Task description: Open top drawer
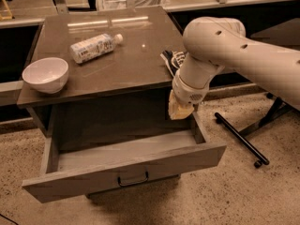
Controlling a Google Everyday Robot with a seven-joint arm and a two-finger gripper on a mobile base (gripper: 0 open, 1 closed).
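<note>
Speckled floor [262, 196] around a grey-brown counter [136, 64]. On it sit a white bowl [45, 74] at the left edge, a plastic bottle [93, 47] lying on its side, and a dark snack bag [169, 60] at the right edge. Top drawer [126, 170] is pulled well out, black bar handle [133, 179] centred on its front, pale inside showing. White arm [234, 50] comes in from the right. Gripper [180, 108] hangs over the drawer's right rear corner, just below the counter edge — jaw spread not readable from here.
</note>
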